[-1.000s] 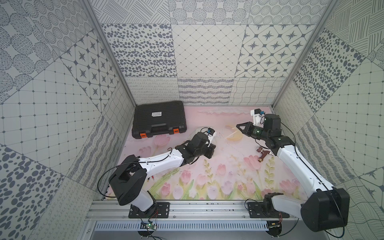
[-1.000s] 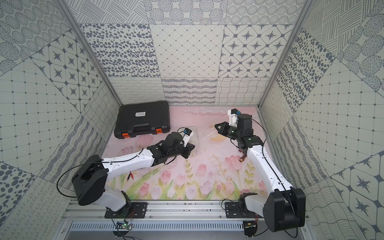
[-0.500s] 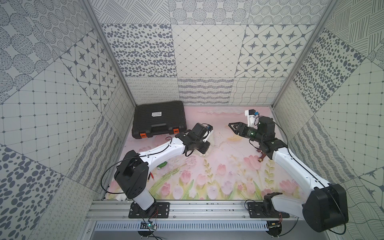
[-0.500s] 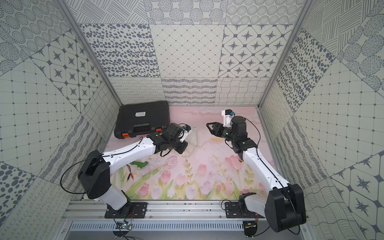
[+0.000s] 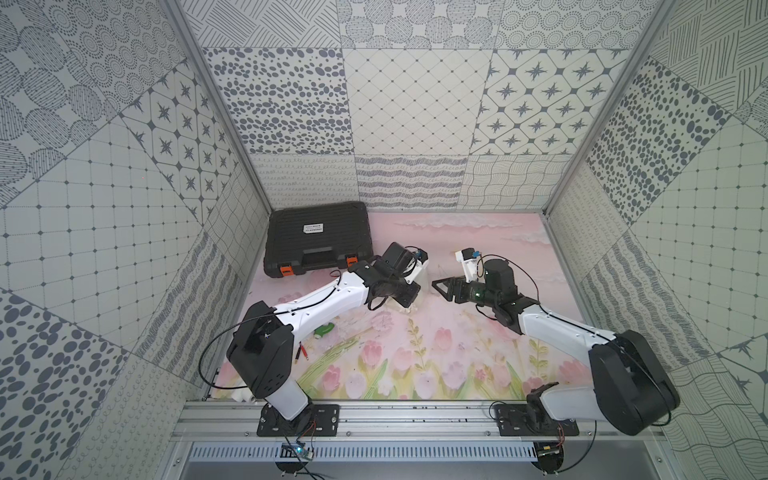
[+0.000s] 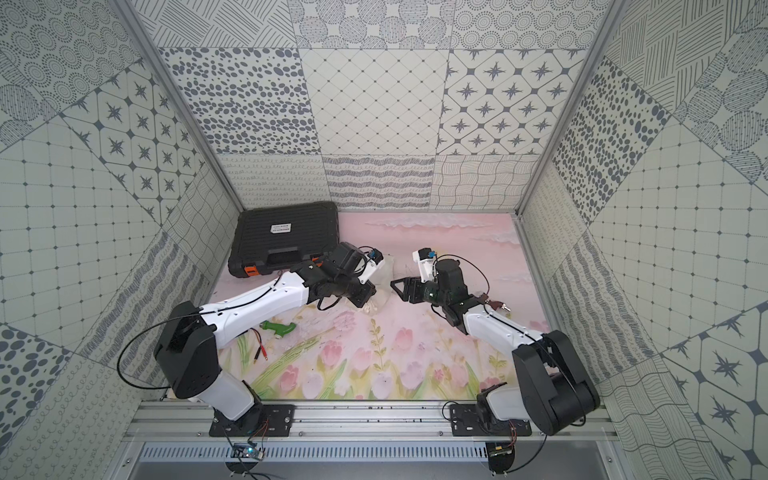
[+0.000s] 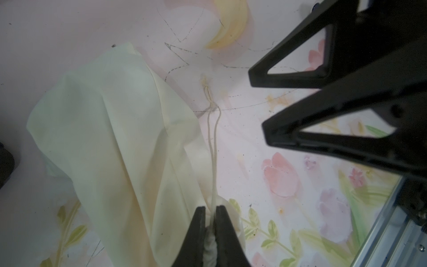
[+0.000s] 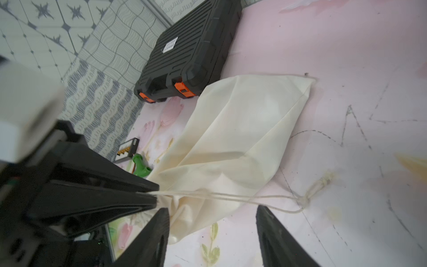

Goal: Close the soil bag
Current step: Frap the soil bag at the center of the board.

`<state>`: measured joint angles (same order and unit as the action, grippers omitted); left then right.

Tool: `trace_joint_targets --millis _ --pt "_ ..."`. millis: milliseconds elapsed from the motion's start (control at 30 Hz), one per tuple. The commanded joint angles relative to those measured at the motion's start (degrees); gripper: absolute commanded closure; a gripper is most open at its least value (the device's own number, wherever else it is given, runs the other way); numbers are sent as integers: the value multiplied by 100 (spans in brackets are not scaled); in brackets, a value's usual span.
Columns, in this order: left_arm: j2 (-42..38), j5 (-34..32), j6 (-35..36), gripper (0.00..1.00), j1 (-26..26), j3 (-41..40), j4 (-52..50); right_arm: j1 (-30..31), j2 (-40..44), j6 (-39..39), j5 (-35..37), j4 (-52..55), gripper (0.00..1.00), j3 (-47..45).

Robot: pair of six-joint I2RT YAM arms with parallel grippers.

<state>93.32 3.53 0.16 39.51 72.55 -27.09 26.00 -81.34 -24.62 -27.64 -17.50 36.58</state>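
On the floral table [image 8: 346, 57], beside the black case [image 8: 189, 50], the soil bag [image 8: 242, 129] is lying. The left pincer [image 7: 210, 222] is clamping its gathered mouth, while the right pincer [image 8: 212, 209], having just dropped the cord [image 8: 254, 197], is gaping open, so the cinching is probably still under way.

The soil bag [image 8: 242, 138] is matt cream cloth; the black case [image 8: 196, 41] looks ribbed plastic

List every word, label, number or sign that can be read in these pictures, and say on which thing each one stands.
White rectangular sticker on the lid of the black ribbed plastic case: dark printed lines, too small and blurred to read in every view.
Cream-white cloth drawstring pouch: no print visible.
Nothing else shows any text.
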Motion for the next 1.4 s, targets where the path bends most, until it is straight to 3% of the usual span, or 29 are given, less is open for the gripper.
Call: trace_joint_targets --millis 0,133,300,600,933,1033,1100,1267,1367 --pt "-112 526 65 100 -64 11 -136 250 -408 676 185 -1657 38 -137" --pt "-112 608 30 100 -77 31 -173 448 -818 1006 380 -2713 38 -387" --pt "-121 623 38 100 -83 48 -209 535 -1127 1264 542 -2823 37 -286" --pt "-69 578 34 100 -108 80 -250 598 -1081 1660 228 -2874 35 -491" --pt "-143 724 -16 100 -110 32 -270 678 -1785 2099 793 -3788 40 -318" --pt "-187 756 -31 100 -110 -6 -259 679 -1932 2148 779 -3907 46 -187" --pt "-194 753 -32 100 -110 -42 -252 678 -1989 2162 779 -4070 55 -152" --pt "-174 541 -76 100 -110 -186 -348 658 -1585 2266 952 -4138 100 -309" --pt "-87 -32 -125 100 -110 -322 -664 369 -848 2028 1299 -3874 100 -484"
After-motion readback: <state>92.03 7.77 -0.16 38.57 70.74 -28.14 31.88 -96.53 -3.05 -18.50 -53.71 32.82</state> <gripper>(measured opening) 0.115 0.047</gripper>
